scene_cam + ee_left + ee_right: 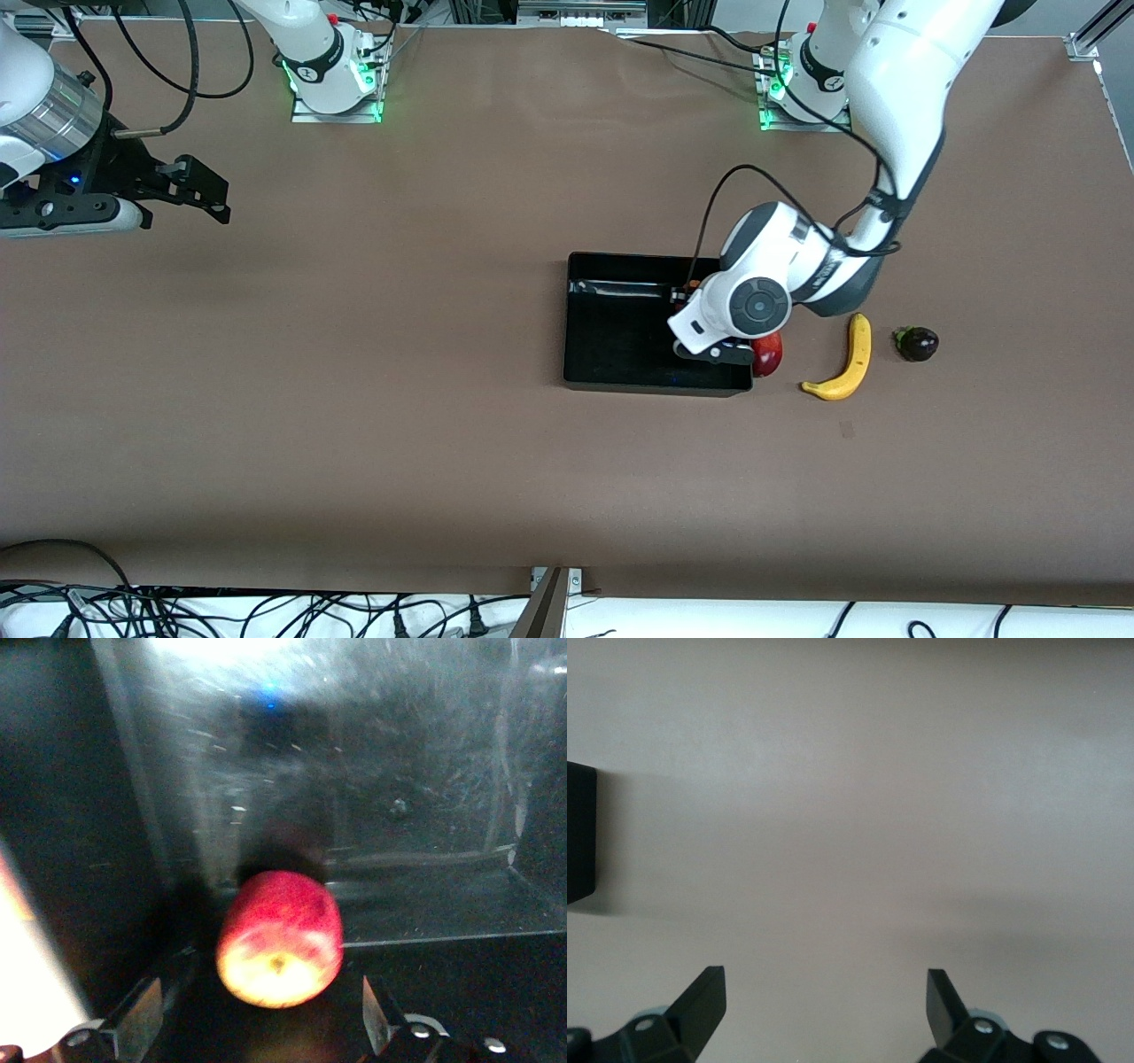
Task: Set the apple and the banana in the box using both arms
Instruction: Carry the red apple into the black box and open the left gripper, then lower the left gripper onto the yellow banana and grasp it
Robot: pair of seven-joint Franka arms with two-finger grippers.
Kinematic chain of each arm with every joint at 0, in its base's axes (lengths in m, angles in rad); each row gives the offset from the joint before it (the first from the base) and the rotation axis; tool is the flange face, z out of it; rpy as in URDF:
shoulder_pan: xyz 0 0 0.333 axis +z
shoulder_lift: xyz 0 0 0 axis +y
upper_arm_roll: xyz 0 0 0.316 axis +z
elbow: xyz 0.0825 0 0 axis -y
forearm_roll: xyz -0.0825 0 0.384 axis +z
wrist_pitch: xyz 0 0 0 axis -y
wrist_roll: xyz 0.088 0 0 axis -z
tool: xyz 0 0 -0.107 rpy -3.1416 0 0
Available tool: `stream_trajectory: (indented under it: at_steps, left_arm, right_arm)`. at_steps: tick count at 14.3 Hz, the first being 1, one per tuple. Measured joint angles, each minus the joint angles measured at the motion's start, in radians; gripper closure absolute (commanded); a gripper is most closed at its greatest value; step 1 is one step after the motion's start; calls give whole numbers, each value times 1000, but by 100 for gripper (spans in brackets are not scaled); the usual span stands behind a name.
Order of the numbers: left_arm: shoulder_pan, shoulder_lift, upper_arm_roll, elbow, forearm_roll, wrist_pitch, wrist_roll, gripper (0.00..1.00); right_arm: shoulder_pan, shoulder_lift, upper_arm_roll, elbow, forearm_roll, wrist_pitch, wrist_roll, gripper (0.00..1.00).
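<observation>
Left pincer (263,1028): fingers apart, low inside the box (611,354) in the part toward the left arm's end and farther from the front camera. Left wrist view shows the apple (280,939) just ahead of the gap between the fingertips (142,1014), touching neither, resting on the glossy black floor beside a box wall. Front view hides most of this under the wrist: the apple is nearly all hidden, and the red fruit at the box's edge is another one, outside the box.

Right pincer (826,1010): fingers apart, clamped on nothing, arm waiting. Front view places it (190,188) over bare bench (354,443) at the right arm's end, well apart from the box. Right wrist view shows plain bench surface and one black box corner (579,833) at the frame edge.

Box: shallow black bin near mid-bench. Contents seen: apple only.

Banana (846,361): on the bench outside the box, beside it toward the left arm's end, near but not touching.

Dark round fruit (917,343): on the bench, just beside the banana, farther toward the left arm's end
</observation>
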Motion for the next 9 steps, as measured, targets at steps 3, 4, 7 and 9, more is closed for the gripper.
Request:
stream_trajectory:
  at_steps: [3, 4, 7, 9]
  left_arm:
    - [32, -43, 49, 132, 127, -175, 62, 0]
    - [59, -49, 56, 145, 165, -192, 139, 0]
    - [148, -3, 66, 133, 256, -138, 420, 0]
    - [205, 54, 67, 112, 317, -40, 572, 0]
  right_arm:
    - [0, 0, 1, 0, 0, 0, 0, 0]
    - [0, 0, 2, 0, 0, 0, 0, 0]
    - [0, 0, 4, 1, 0, 0, 0, 0]
    - [0, 0, 3, 1, 0, 0, 0, 0]
